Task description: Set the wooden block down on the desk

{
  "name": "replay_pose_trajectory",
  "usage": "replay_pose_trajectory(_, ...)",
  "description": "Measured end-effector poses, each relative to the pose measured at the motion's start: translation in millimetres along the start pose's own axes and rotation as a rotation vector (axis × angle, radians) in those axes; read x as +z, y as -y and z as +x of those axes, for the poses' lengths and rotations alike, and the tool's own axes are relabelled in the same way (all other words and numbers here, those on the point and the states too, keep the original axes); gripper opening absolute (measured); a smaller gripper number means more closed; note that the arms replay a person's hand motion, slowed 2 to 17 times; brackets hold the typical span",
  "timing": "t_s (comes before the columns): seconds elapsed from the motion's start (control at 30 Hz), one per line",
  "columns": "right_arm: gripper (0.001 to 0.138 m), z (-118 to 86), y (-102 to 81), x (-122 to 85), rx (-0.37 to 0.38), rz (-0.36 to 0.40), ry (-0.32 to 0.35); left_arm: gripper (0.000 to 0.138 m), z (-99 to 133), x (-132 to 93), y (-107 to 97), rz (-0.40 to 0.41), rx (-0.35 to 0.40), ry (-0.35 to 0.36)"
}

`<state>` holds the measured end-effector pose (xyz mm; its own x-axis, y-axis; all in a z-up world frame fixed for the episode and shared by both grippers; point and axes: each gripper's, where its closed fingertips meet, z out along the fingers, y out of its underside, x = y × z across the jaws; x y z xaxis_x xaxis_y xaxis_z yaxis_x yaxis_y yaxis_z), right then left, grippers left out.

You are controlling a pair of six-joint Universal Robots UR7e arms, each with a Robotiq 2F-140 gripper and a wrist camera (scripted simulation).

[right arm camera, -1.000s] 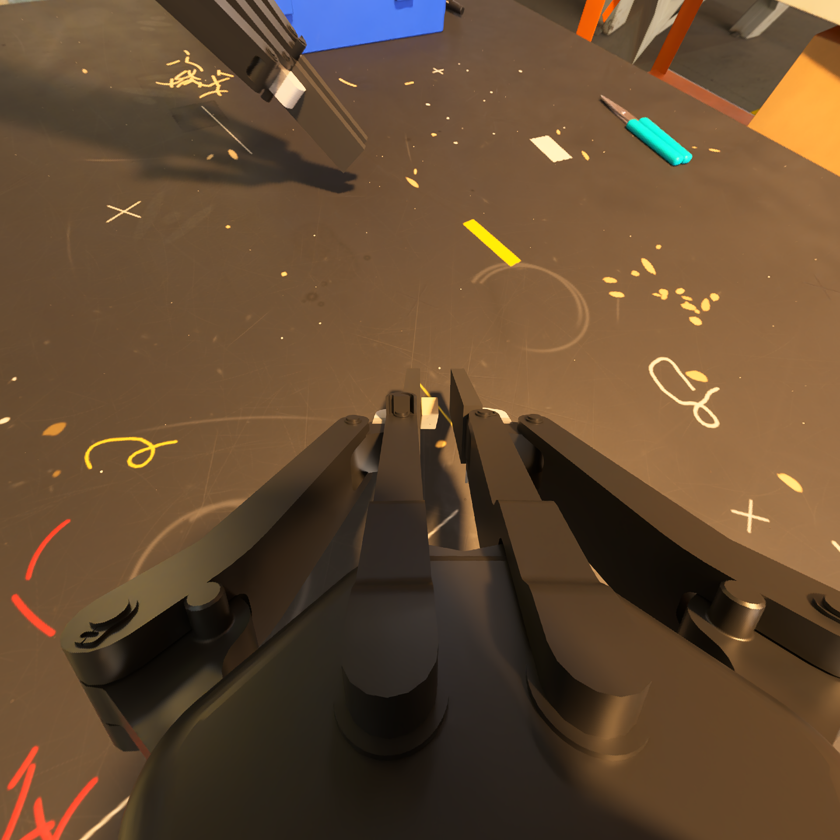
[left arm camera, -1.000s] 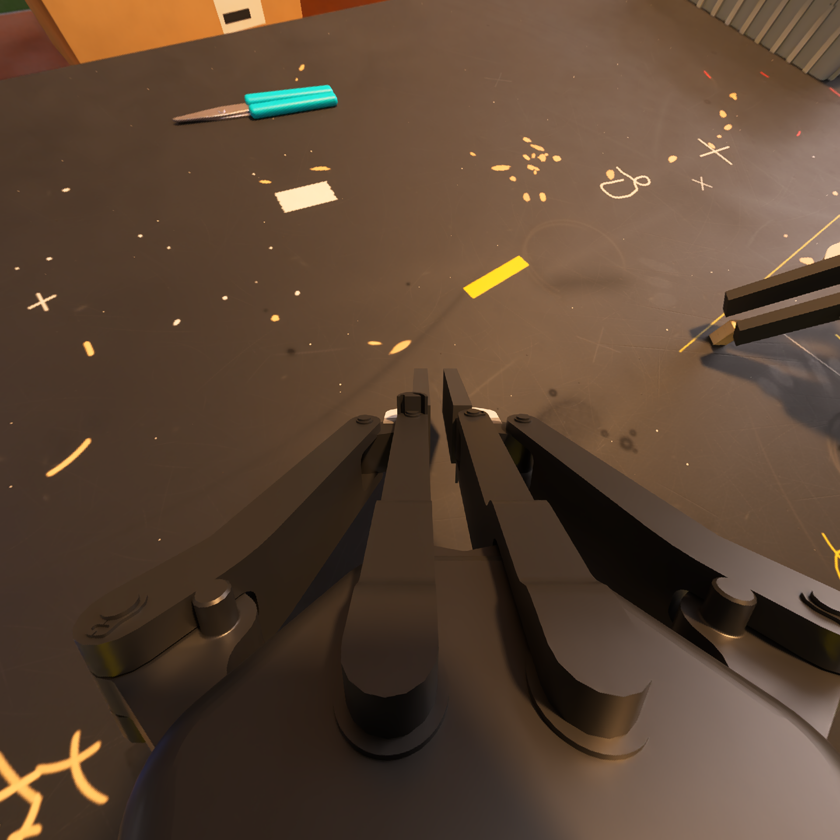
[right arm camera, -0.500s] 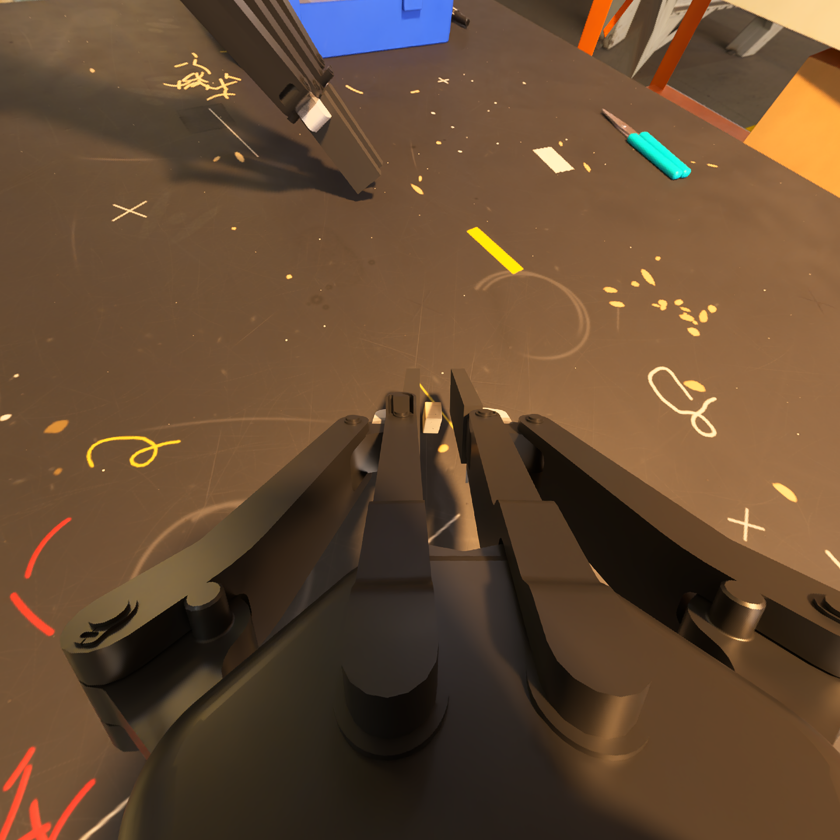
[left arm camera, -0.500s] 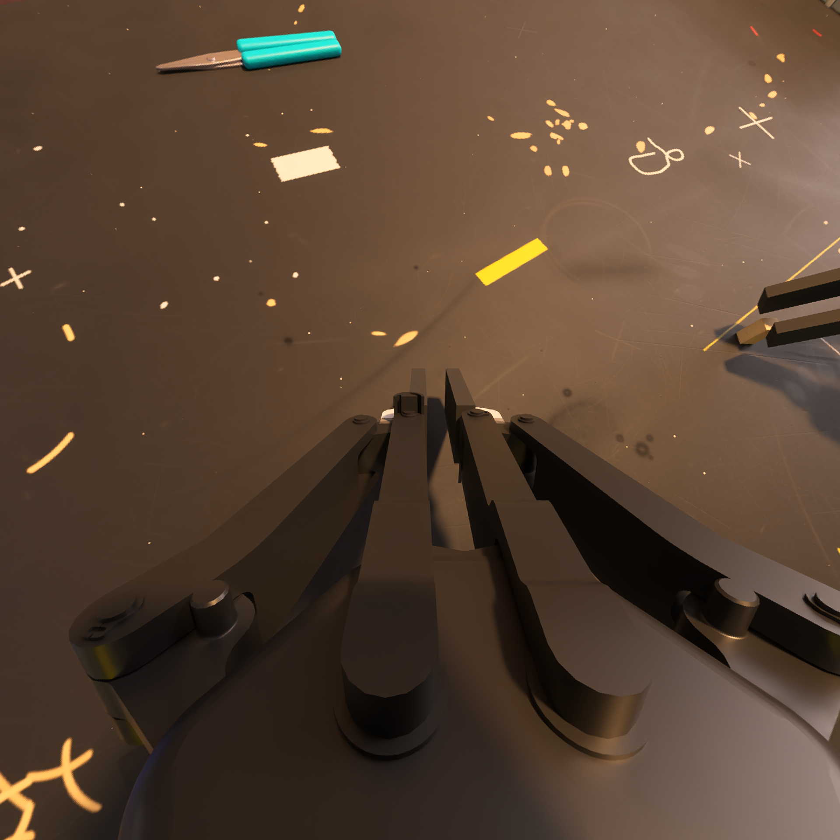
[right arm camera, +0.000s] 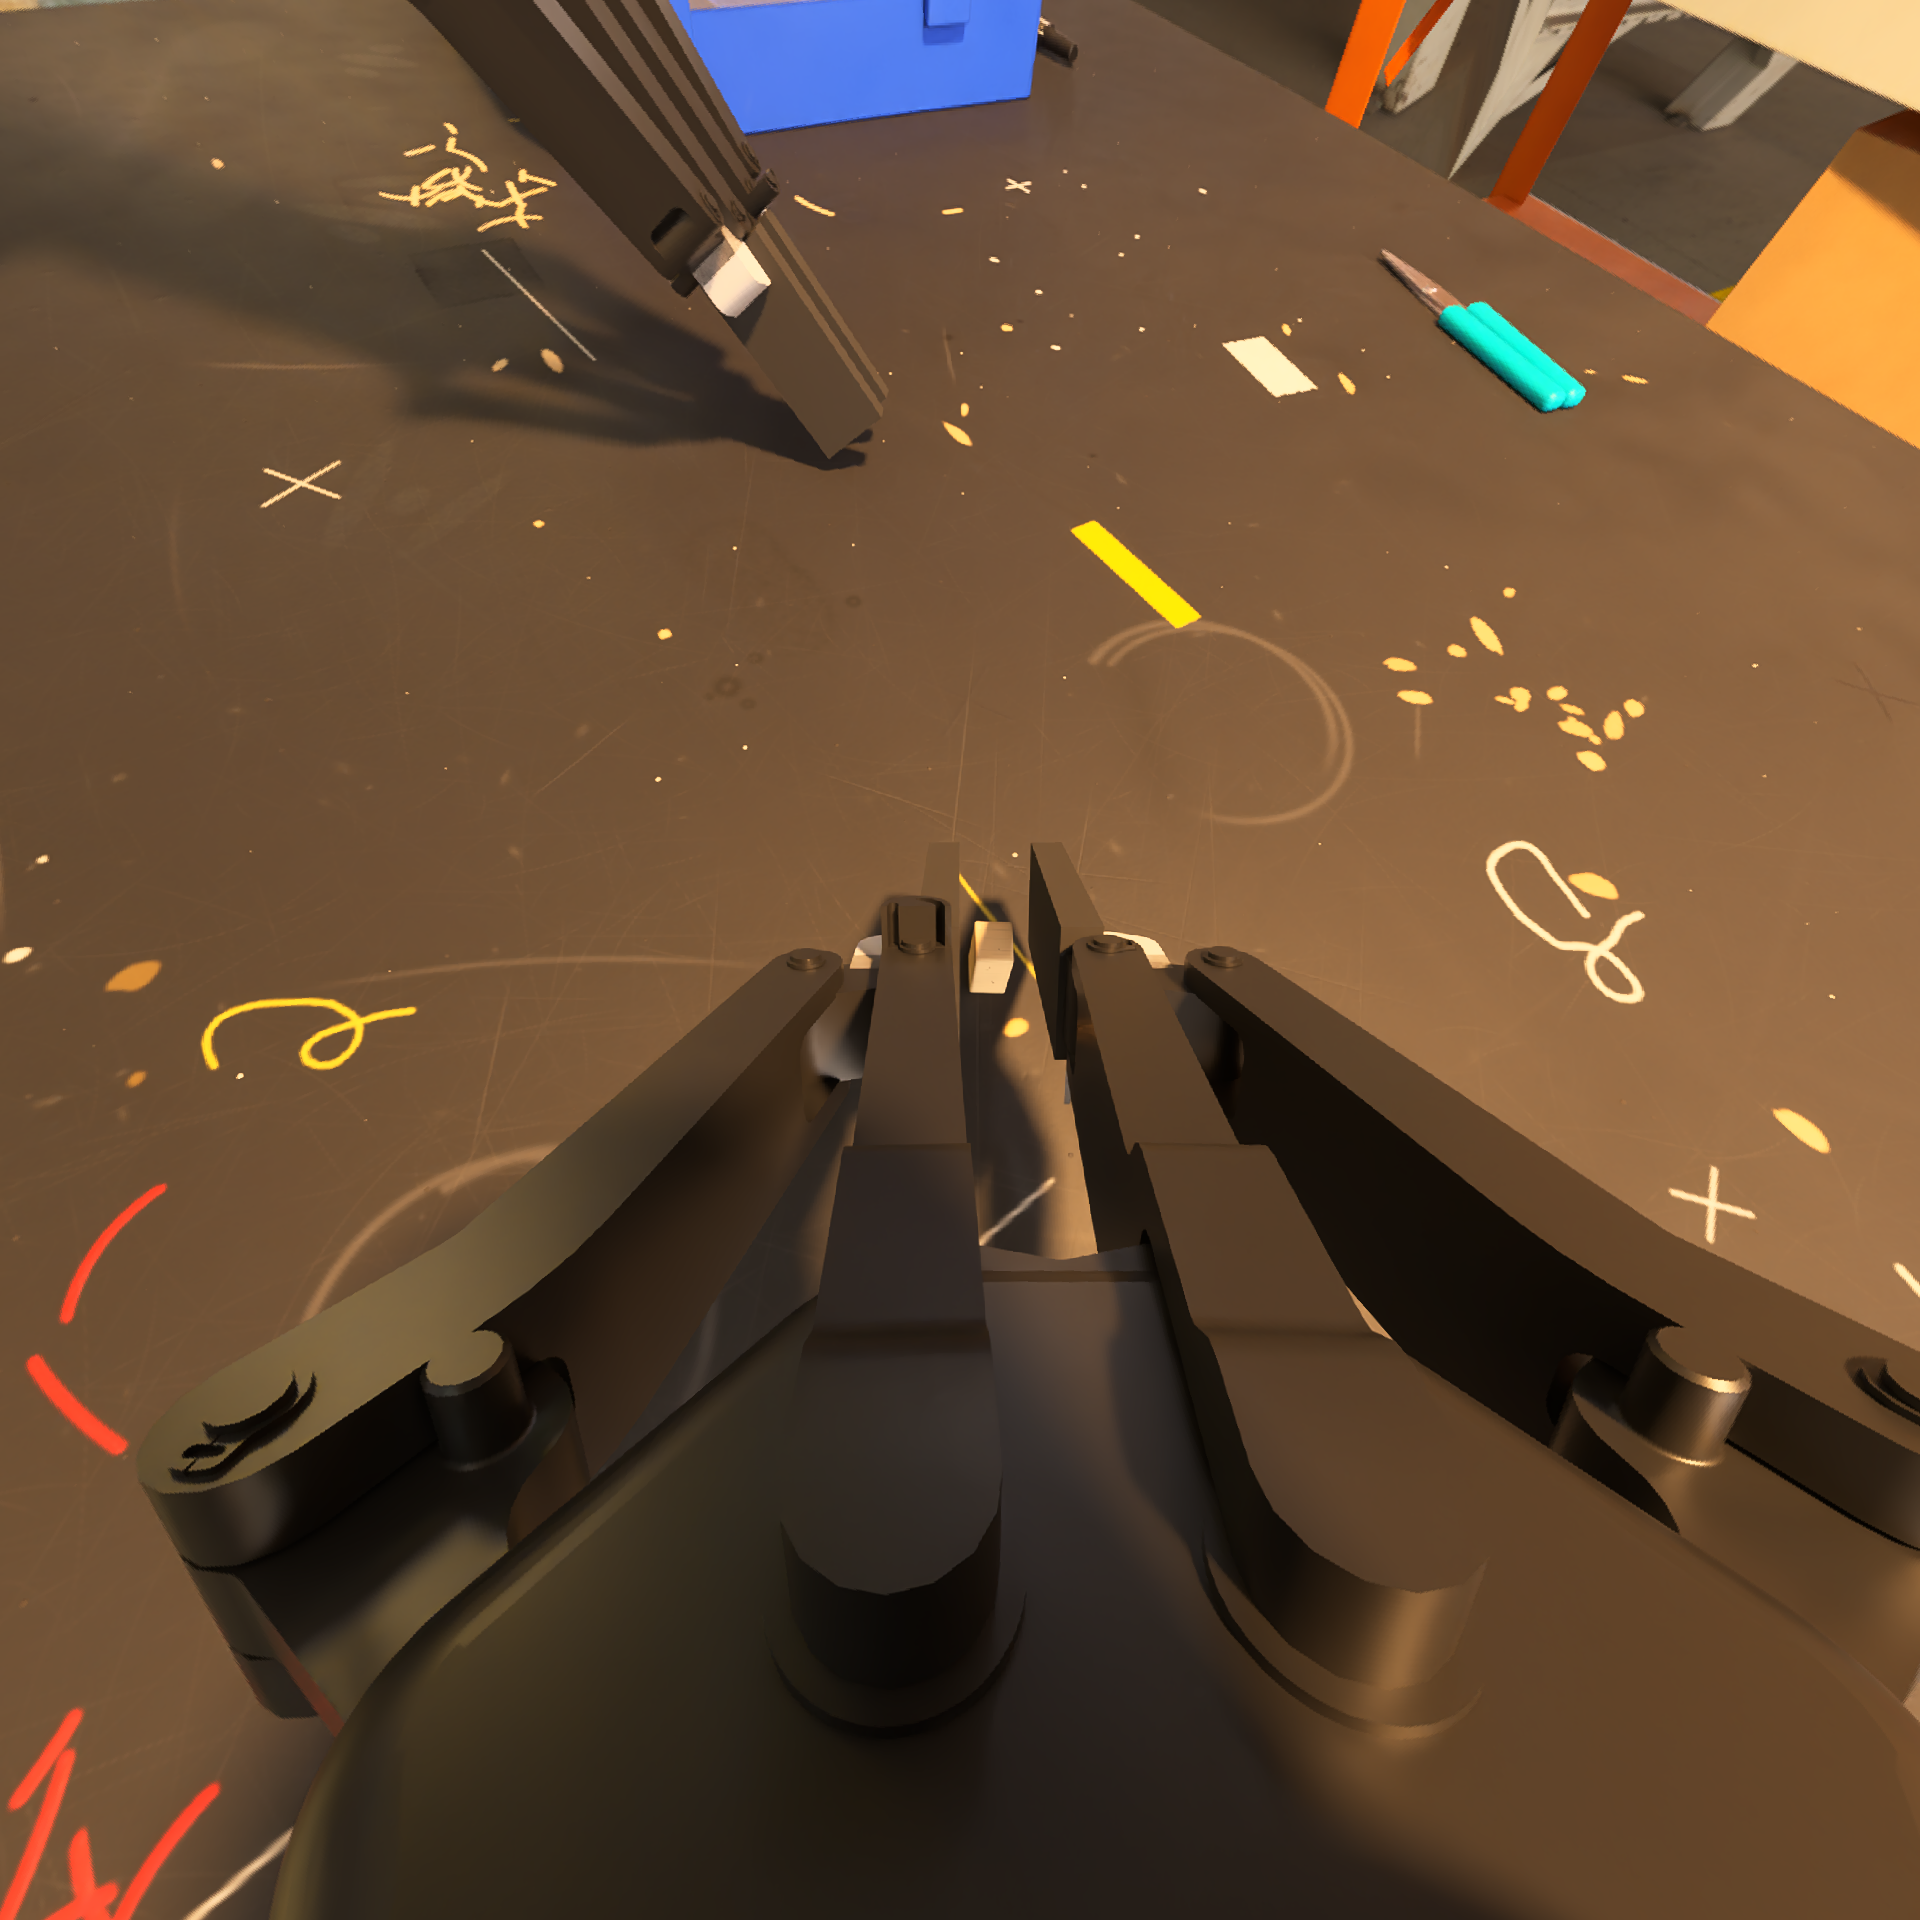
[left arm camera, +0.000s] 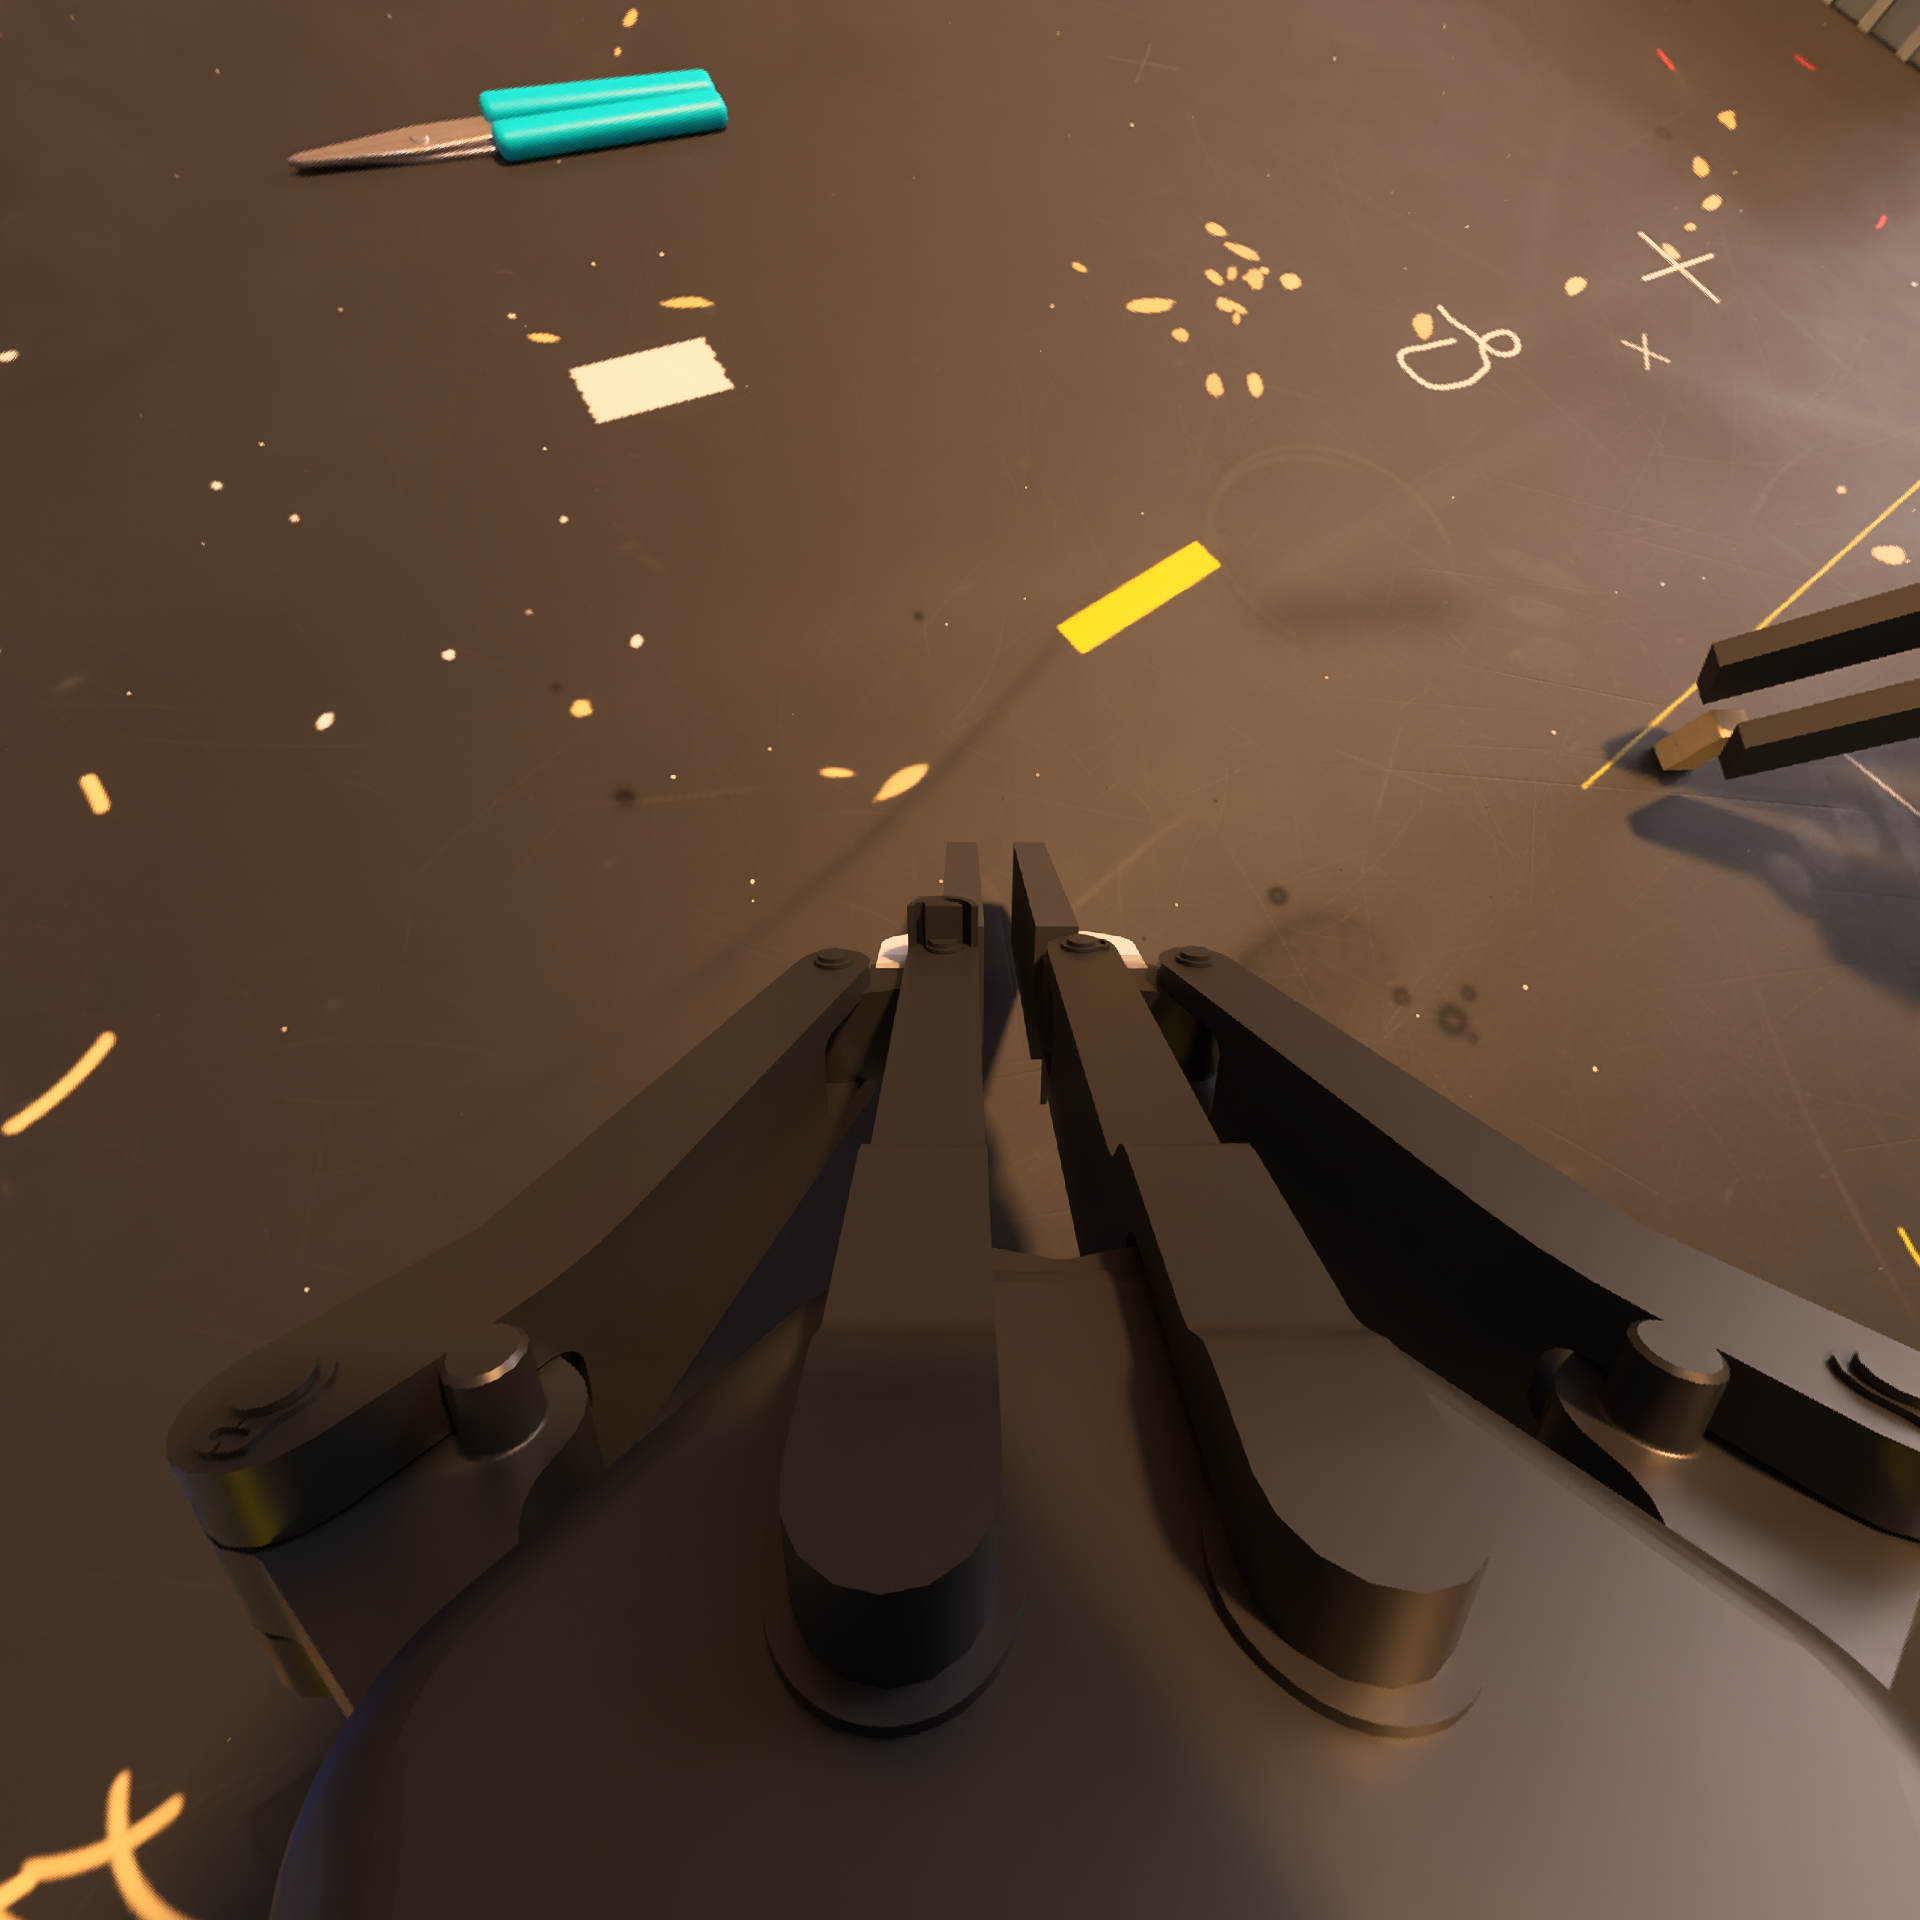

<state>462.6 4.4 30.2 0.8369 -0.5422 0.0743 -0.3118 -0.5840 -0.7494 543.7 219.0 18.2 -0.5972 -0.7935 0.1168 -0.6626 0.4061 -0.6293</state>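
The small pale wooden block (right arm camera: 989,956) lies low between my right gripper's (right arm camera: 987,862) fingers. It sits against the left finger, with a visible gap to the right finger. The jaws stand narrowly parted. In the left wrist view the block (left arm camera: 1688,740) rests on the dark desk (left arm camera: 416,935) at the right gripper's fingertips (left arm camera: 1745,748), beside a thin yellow line. My left gripper (left arm camera: 995,862) is shut and empty, close above the desk. It also shows in the right wrist view (right arm camera: 831,416), tip near the desk.
Teal-handled pliers (left arm camera: 520,125) lie at the far left and also show in the right wrist view (right arm camera: 1496,343). A white tape patch (left arm camera: 649,379) and a yellow strip (left arm camera: 1138,597) are stuck flat on the desk. A blue box (right arm camera: 862,52) and orange frame legs (right arm camera: 1538,104) stand at the far edge.
The block has slid lower between the right fingers in the right wrist view while their gap stayed about the same. The right view has drawn back slightly. The left gripper has dipped toward the desk.
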Motion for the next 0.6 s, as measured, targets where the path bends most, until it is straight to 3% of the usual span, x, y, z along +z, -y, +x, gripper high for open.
replay_pose_trajectory(0.37,0.018,0,1.3,-1,0.000,0.007,-0.004,0.008,4,-6,7,0.050,0.014,-0.012)
replay_pose_trajectory(0.6,0.018,0,4.1,-2,-0.006,0.019,-0.009,0.007,16,-14,16,0.106,-0.024,-0.093)
